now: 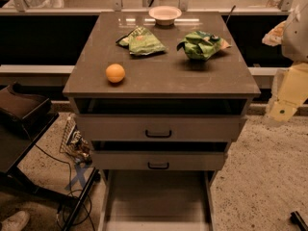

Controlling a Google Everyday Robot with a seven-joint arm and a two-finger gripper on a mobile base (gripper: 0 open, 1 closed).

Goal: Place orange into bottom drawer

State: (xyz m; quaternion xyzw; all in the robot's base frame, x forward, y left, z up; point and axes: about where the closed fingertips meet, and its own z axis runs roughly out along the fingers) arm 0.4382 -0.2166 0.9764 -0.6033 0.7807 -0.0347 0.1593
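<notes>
A grey cabinet (159, 78) stands on a speckled floor, with a bowl (165, 14) and two bags (141, 41) at the back of its top. The orange (115, 73) sits near the front left edge, not yet picked up. The bottom drawer (156, 196) is already pulled out. The gripper (288, 97) hangs off the cabinet's right side, well apart from the orange; open or closed, I cannot tell. Picking and placing both remain, and the front strip looks free.

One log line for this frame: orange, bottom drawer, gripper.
orange: on cabinet top, front left | bottom drawer: pulled open, orange not inside | gripper: right edge of view, apart from orange | placement: not yet done
</notes>
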